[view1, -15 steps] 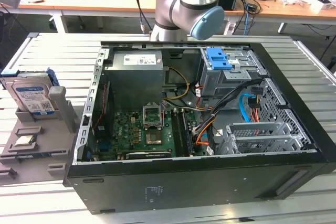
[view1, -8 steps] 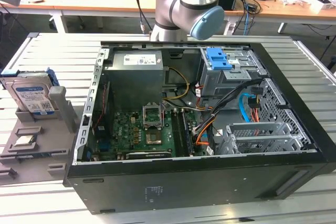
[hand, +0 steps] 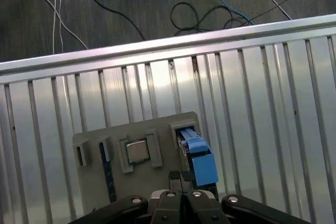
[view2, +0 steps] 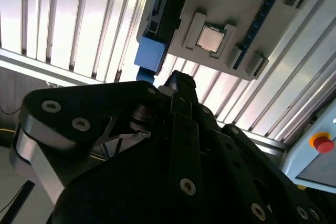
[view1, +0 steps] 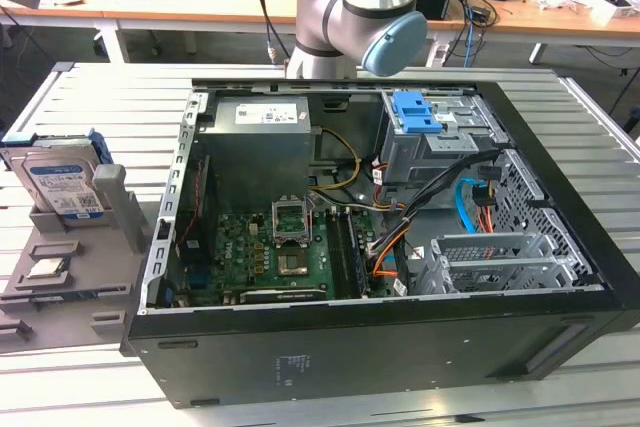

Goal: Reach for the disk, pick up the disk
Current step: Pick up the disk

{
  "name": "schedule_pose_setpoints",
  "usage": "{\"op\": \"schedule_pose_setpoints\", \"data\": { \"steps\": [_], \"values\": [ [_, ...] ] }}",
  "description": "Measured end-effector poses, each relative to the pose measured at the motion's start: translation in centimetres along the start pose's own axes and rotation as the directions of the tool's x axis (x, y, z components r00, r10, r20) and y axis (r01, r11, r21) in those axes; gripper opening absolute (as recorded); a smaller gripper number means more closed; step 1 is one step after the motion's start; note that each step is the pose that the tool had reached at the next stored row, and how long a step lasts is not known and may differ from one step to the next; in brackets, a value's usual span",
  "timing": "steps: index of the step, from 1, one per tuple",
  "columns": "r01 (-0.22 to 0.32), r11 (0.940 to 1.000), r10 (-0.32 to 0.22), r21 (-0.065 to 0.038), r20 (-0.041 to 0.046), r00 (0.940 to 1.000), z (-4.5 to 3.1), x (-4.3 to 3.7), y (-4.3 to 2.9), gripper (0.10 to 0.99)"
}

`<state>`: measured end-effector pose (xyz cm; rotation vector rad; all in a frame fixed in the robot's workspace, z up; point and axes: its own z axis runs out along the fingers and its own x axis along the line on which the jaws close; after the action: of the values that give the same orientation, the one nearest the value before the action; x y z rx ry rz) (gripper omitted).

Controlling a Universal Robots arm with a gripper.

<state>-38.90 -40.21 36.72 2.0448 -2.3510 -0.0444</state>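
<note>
The disk (view1: 58, 182), a flat rectangular silver-grey hard drive with a white-and-blue label and a blue plastic frame along its edges, stands on edge and leans a little in a slot of a grey plastic holder (view1: 95, 292). This is at nine o'clock in the exterior view, well apart from the open black computer case (view1: 400, 347) in the middle. A small square silver chip (view1: 47, 269) lies in a recess of the same holder, at six o'clock from the disk. Holder and case both rest on a table of ribbed aluminium slats (view1: 100, 97). The grey robot arm (view1: 350, 2) rises at twelve o'clock behind the case. A bright blue plastic latch plate (view1: 415, 112) sits inside the case at one o'clock from its green motherboard (view1: 270, 247). In both wrist views the black gripper (hand: 181, 178) (view2: 177, 81) hangs over the holder (hand: 94, 140), its fingers (hand: 176, 177) pressed together with nothing between them. In the first wrist view the tips line up close to the blue end of the disk (hand: 202, 163), seen edge-on in its slot. How far above it they are cannot be judged. The chip (hand: 137, 151) lies just beside that slot. The second wrist view shows the same blue end (view2: 150, 53) near the fingertips, with the chip (view2: 211, 38) beyond it.
</note>
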Motion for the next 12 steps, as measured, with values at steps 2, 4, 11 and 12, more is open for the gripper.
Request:
{"op": "schedule_pose_setpoints", "data": {
  "steps": [2, 4, 11, 12],
  "values": [
    [0.028, 0.9996, -0.028, 0.0, -0.0011, 0.9996, 0.0, 0.0, 0.0, 0.106],
    [0.053, 0.9986, -0.053, 0.0, -0.002, 0.9986, 0.0, 0.0, 0.0, 0.106],
    [0.121, 0.9927, -0.121, 0.0, -0.0046, 0.9927, 0.0, 0.0, 0.0, 0.106],
    [0.127, 0.9918, -0.127, 0.0, -0.0048, 0.9918, 0.0, 0.0, 0.0, 0.106]
  ]
}}
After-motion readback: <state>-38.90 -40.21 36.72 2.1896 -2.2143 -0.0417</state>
